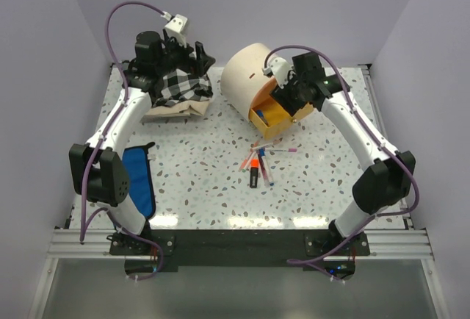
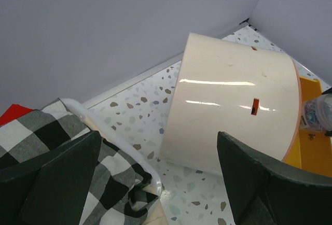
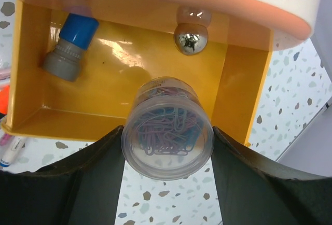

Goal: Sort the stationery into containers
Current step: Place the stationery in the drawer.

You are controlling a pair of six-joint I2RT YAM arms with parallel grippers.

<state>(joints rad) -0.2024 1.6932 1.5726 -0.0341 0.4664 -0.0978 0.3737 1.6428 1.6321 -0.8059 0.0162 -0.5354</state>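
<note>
The right fingers (image 3: pixel 93 173) are closed on the sides of a clear round pot (image 3: pixel 167 131) filled with paper clips. The pot's round face points at the wrist camera, so its axis appears to run along the fingers. The open orange drawer (image 3: pixel 129 64) of the cream cabinet (image 1: pixel 246 76) lies directly beyond the pot, with its floor in line with the fingers. A blue-capped item (image 3: pixel 70 46) already lies in the drawer's far corner, well apart from the pot. The next move is judged to be a short advance and release, keeping clear of the gold knob (image 3: pixel 191 38) above. The left fingers (image 2: pixel 57 183) are spread wide, hold nothing, and hang over the checked cloth (image 1: pixel 180 87). The remaining pens (image 1: pixel 258 165) lie loose on the worktop (image 1: pixel 205 165), nearer the right arm.
</note>
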